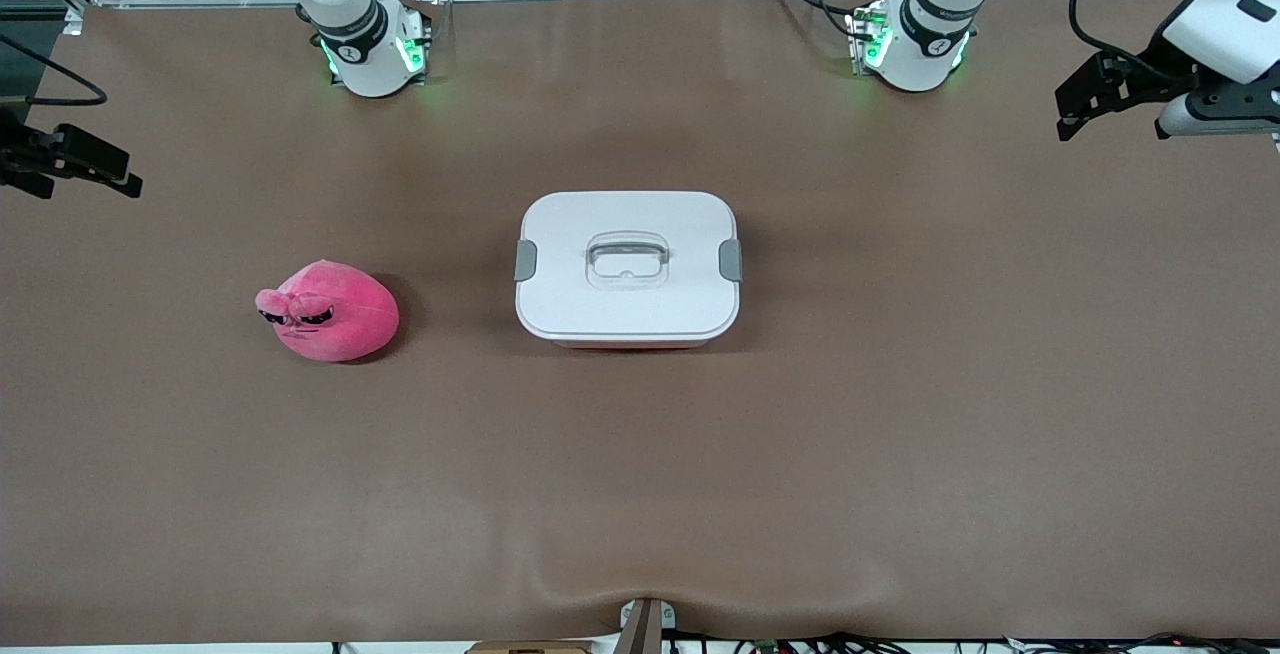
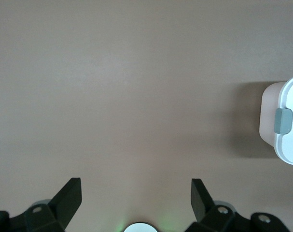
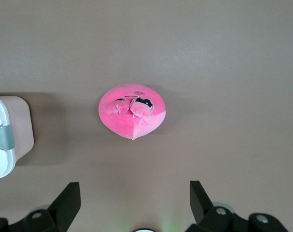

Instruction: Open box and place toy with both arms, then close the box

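Box [image 1: 627, 269], lidded, and toy [image 1: 330, 312] rest on brown table [image 1: 640, 484]; both tools seemingly wide.

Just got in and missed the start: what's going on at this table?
Nothing is being handled yet. The box sits mid-table with its white lid on and both grey clips down. The toy lies on the table beside it, toward the right arm's end, apart from it. The right end effector hangs open above the table at that end, with the toy in its camera's view. The left end effector hangs open over bare table at the left arm's end.
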`<state>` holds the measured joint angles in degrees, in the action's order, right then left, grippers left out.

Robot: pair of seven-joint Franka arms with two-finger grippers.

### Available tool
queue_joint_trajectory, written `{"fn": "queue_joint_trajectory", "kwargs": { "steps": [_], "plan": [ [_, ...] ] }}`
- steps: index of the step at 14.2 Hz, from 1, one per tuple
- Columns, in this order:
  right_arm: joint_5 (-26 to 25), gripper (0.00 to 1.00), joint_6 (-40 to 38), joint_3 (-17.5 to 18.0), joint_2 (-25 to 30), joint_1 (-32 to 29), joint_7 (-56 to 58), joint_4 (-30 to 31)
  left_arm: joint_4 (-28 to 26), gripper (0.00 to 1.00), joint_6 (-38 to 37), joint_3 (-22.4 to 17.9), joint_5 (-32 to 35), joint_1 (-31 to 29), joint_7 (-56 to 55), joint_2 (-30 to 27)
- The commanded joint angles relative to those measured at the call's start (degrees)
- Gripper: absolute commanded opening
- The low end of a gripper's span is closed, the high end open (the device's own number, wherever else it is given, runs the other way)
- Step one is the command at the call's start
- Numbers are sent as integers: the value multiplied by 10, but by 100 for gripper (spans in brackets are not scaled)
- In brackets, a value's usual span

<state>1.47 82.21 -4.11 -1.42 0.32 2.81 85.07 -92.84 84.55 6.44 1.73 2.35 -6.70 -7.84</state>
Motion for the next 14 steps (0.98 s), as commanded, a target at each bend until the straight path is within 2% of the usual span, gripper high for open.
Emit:
{"fn": "queue_joint_trajectory", "kwargs": {
  "steps": [1,14],
  "plan": [
    [-13,100,-6,1,0,0,-11,-5,1,100,-3,0,-10,-5,6,-9],
    [-11,100,9,1,-7,0,-5,0,6,100,-3,6,-15,2,-30,7]
  ]
}}
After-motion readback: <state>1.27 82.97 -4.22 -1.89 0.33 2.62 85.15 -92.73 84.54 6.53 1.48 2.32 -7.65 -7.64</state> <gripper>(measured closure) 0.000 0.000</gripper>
